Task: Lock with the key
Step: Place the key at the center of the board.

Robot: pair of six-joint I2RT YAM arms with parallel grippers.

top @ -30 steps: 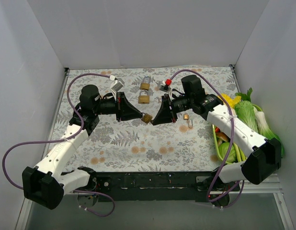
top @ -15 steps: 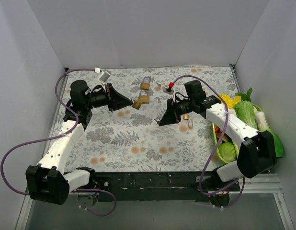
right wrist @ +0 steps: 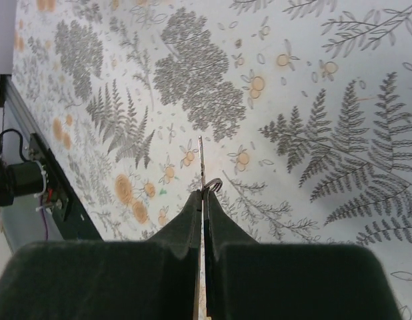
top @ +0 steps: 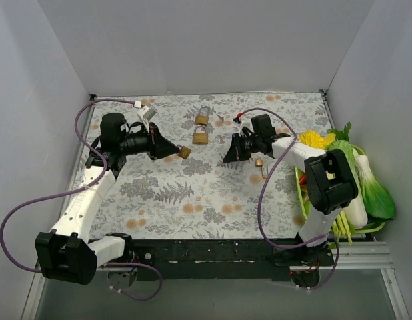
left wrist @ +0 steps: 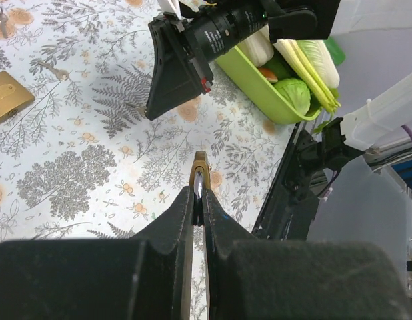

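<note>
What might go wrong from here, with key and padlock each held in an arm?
The thin silver metal key is pinched only at its end by the right end effector, so it may twist or slip on contact. The small brass padlock sits edge-on in the left end effector, its keyhole unseen, so insertion could miss.

The left arm (top: 86, 193) stretches along the tabletop's left edge. Its gripper (top: 174, 153) points toward the right edge, fingers pinched on a small padlock (top: 184, 153). The right arm (top: 294, 152) folds near the right edge. Its gripper (top: 227, 157) points left, clamped on the key (right wrist: 201, 160).
</note>
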